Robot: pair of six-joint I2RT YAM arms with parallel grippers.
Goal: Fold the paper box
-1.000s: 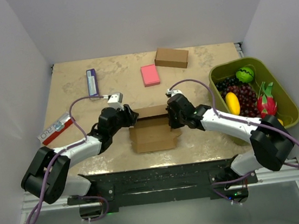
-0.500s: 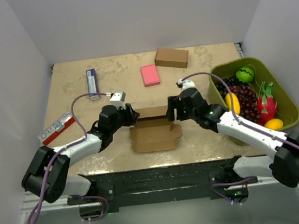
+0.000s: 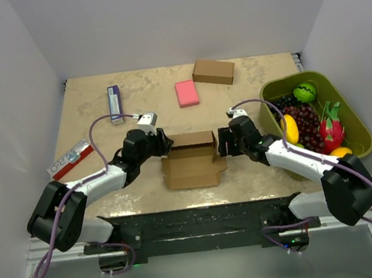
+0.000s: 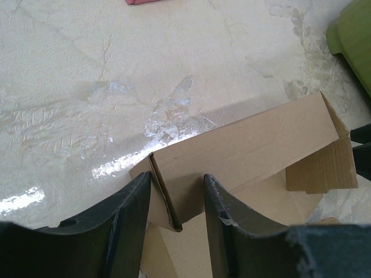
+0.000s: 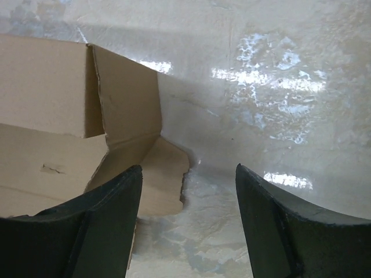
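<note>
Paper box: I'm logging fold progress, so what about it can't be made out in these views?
- Top external: the left end effector covers the left rear corner of the paper box.
- Left wrist: whether its fingers press the raised wall is unclear, and the bottom edge cuts off the base.
- Right wrist: the left edge cuts off most of the box, beside the open right end effector.

So we've got the paper box (image 3: 190, 162) (image 4: 243, 150) (image 5: 52, 116) near the front middle of the table (image 3: 147, 96). It's plain brown thin cardboard and only half folded. The far long wall stands upright with a short flap bent inward at each end. The base lies flat, and the near flaps look flat too, we think.
</note>
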